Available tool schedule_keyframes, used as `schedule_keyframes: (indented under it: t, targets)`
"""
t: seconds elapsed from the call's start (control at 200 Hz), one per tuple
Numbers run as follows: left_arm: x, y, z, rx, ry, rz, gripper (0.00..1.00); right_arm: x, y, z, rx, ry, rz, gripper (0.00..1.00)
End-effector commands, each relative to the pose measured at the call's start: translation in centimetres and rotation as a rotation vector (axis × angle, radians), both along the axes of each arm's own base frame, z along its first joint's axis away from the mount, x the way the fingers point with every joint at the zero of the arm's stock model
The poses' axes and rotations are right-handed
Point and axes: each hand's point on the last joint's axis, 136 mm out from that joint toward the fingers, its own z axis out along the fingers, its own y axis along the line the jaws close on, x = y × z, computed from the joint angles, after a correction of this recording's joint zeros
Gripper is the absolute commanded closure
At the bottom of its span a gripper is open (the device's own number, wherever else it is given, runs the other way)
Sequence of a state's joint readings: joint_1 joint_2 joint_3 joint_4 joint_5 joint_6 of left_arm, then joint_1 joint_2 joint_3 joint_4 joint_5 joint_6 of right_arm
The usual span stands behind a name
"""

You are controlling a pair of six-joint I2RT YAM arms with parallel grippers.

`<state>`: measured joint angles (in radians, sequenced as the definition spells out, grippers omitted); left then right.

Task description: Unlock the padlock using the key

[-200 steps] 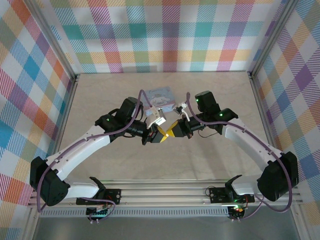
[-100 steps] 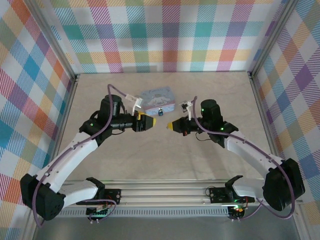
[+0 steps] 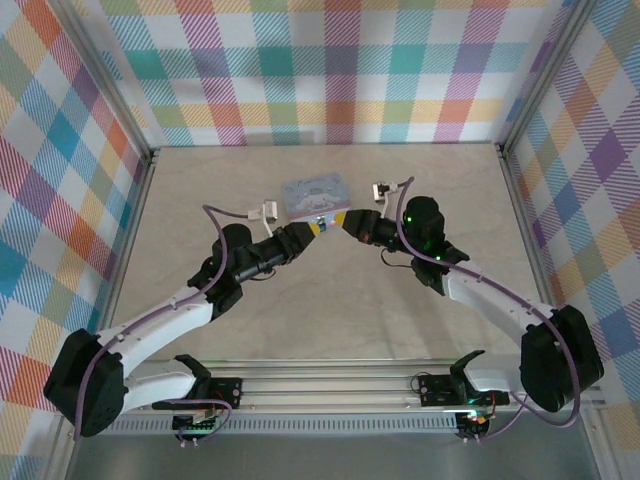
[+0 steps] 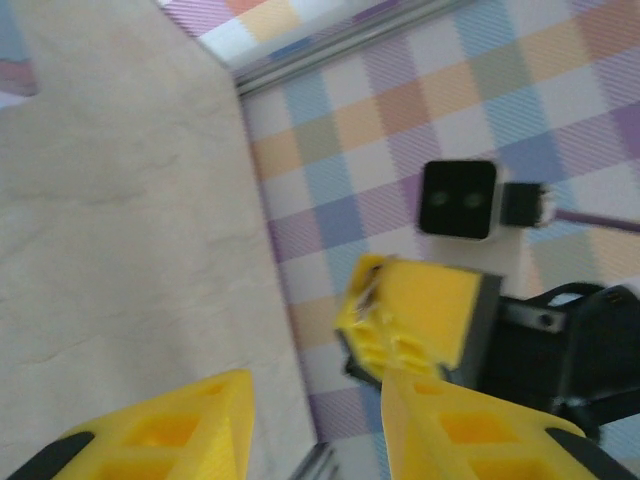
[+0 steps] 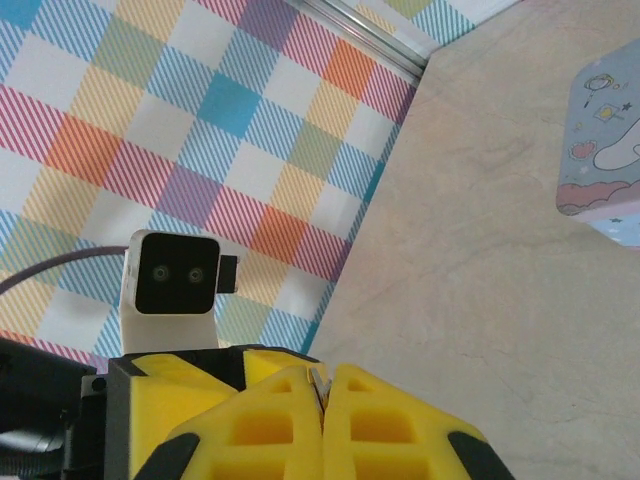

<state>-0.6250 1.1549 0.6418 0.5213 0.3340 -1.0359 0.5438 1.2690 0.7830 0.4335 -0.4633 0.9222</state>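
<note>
From above, both arms reach in over the table [image 3: 200,190] toward its middle, their yellow tips facing each other in front of a pastel tin [image 3: 315,192]. The padlock [image 3: 320,225], a tiny dark blue speck, hangs at the middle of the tin's front, between the left gripper [image 3: 302,234] and the right gripper [image 3: 345,222]; it is too small to tell how its shackle stands. The left wrist camera shows its own two yellow fingers [image 4: 160,430] spread wide with nothing between them. Beyond them the right gripper hangs with its fingers pressed together, the right arm's camera housing [image 4: 458,198] above it, and a corner of the tin sits at the upper left edge. The right wrist camera shows its own fingers clamped tight on the key [image 5: 319,383], of which just a thin silvery sliver pokes out at the tips. The left arm's camera housing [image 5: 178,275] faces it, and the tin stands on the table at the right edge.
</note>
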Motion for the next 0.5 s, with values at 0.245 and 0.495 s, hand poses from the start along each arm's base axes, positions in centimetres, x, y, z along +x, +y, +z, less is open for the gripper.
schedule_keyframes:
  t: [0.245, 0.495]
  targets:
    - [1.2, -3.1, 4.1, -0.215, -0.071, -0.037, 0.69, -0.1, -0.2, 1.5, 0.073, 0.005, -0.018, 1.00]
    - [1.5, -3.3, 4.5, -0.230, -0.080, -0.035, 0.73, -0.3, -0.2, 1.2, 0.076, 0.018, -0.016, 1.00]
